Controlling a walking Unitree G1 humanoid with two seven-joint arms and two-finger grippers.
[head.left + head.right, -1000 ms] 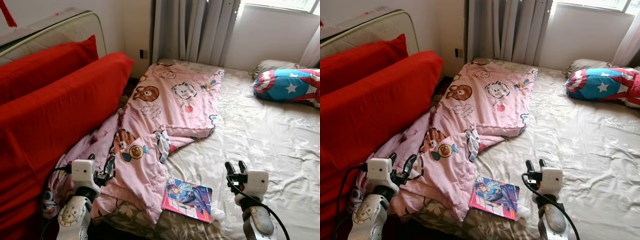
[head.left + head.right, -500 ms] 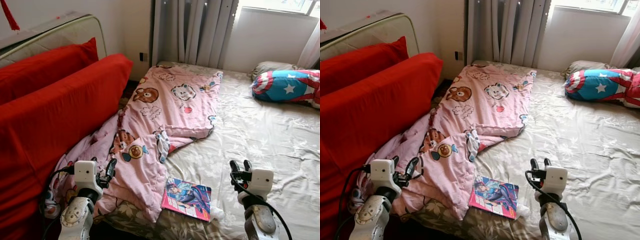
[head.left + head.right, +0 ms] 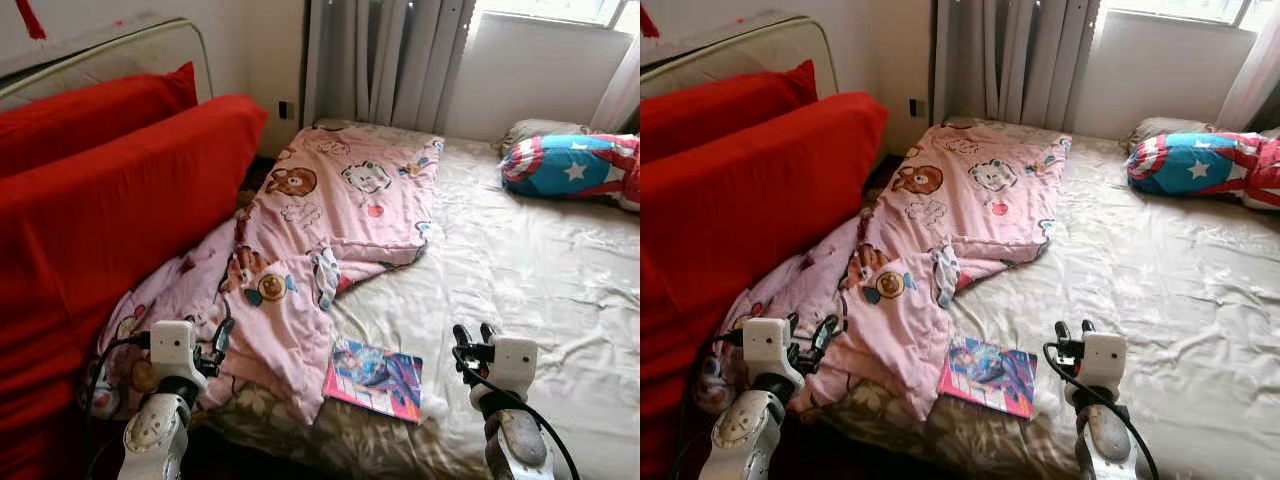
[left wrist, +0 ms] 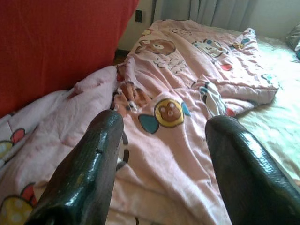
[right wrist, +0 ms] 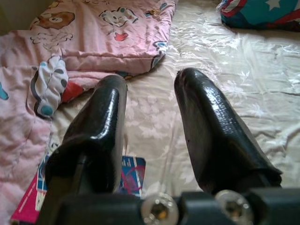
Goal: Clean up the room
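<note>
While both hands hover with fingers apart, left hand (image 3: 218, 340) beside the pink blanket (image 3: 330, 220), right hand (image 3: 472, 338) just right of the book (image 3: 376, 379) on the bed's (image 3: 520, 270) near edge, approach the book squarely.

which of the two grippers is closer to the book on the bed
The right gripper. It hangs over the bare sheet just beside the book, while the left gripper is farther off, over the pink blanket.
</note>
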